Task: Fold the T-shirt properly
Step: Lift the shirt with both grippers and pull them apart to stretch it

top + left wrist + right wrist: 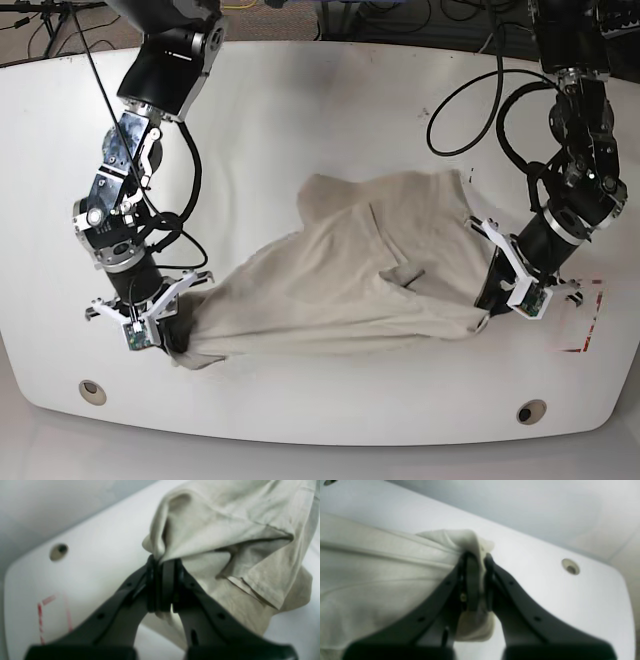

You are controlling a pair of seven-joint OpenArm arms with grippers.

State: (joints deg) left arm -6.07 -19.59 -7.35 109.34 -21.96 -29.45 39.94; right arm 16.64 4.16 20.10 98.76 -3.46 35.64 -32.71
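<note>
text: none legible; labels: none; brands: none; numbers: none

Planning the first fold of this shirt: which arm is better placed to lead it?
Neither clearly. The left claw and the right claw each pinch an opposite end of the wrinkled beige cloth T-shirt, so likely both should move together across the white table.

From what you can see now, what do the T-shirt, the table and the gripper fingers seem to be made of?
The T-shirt looks like soft woven or knit cloth, matte beige: it wrinkles, drapes, and shows stitched hems. The table seems a hard, smooth white board, slightly glossy, perhaps laminate or plastic; round holes are cut in it. The left gripper and right gripper have black matte fingers, probably moulded plastic.
</note>
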